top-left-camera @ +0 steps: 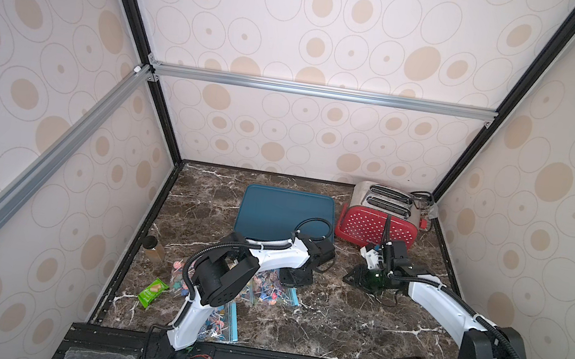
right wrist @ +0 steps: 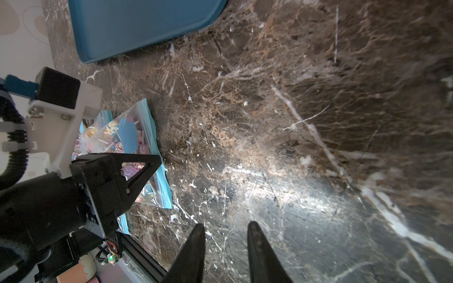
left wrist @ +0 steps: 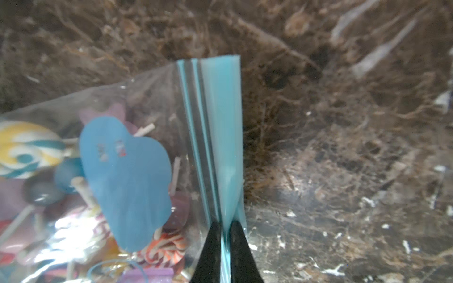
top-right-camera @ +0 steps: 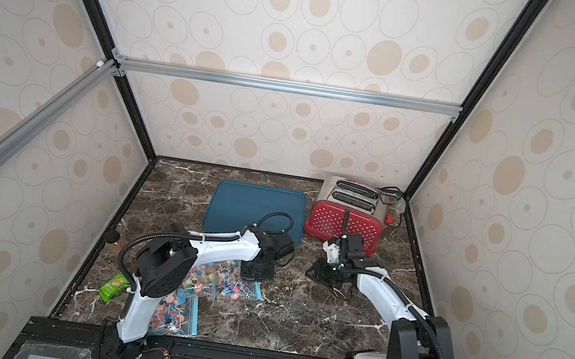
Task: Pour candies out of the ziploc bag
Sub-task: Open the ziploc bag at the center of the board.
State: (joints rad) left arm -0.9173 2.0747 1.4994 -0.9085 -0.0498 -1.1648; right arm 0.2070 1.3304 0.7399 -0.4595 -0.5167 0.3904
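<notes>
Nearest the lens, your left gripper [left wrist: 225, 245] has its jaws pinched tight on the blue zip strip [left wrist: 220, 127] of the ziploc bag [left wrist: 157, 98], probably to lift that edge or pull it open. The bag lies on the marble counter [left wrist: 343, 147] near the blue tray [top-left-camera: 287, 211], with the candies [left wrist: 29, 149] inside. Print on its blue tag [left wrist: 127, 176] is too blurred to read. Your right gripper [right wrist: 225, 230] hovers empty over bare marble, jaws narrowly parted. Lettering on the green packet [top-left-camera: 152, 293] is too small to read.
</notes>
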